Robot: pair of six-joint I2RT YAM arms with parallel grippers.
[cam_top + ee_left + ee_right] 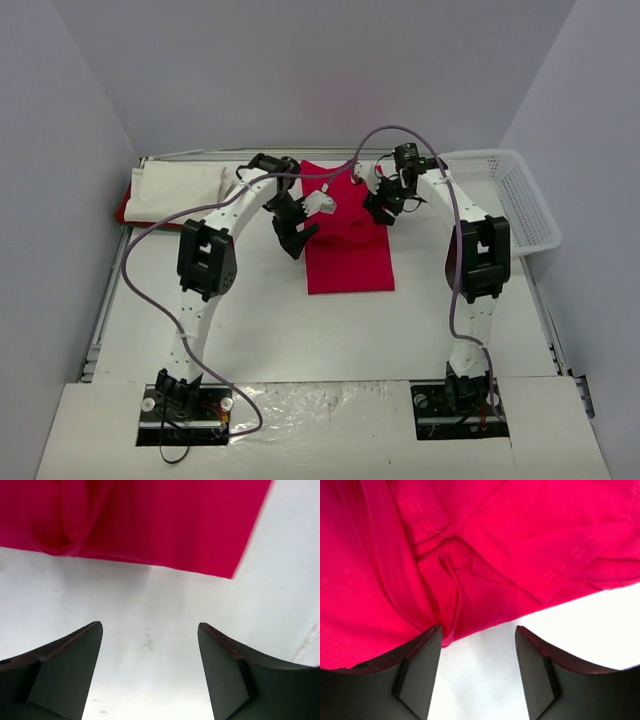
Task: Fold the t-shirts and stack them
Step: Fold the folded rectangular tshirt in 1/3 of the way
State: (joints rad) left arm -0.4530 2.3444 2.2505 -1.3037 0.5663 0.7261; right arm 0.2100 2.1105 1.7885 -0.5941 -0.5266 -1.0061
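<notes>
While both arms reached in over the middle of the table, the left gripper (150,627) stood spread, jaws wide apart with nothing between them. Its dark fingers (70,670) hung over bare white table (150,605). The straight edge of the red t-shirt (150,520) lay just beyond the fingertips, apart from them. One corner of the cloth showed at upper right in the left wrist view.

The right gripper (477,630) was likewise spread, gripping nothing. Its left finger (415,667) sat at the shirt's edge, where a bunched fold of red cloth ended just beside the tip; contact could not be confirmed. Its right finger (542,670) stood over bare table. Stitched hems and creases crossed the cloth ahead of the jaws.

In the top view the red t-shirt lay mid-table as a long, roughly rectangular shape, rumpled at its far end between the two grippers, flat at its near end. At the far left corner a folded white t-shirt (180,188) rested on red cloth (126,210), of which only an edge showed. A white lattice basket (515,200) stood at the far right, well apart from the shirt.
</notes>
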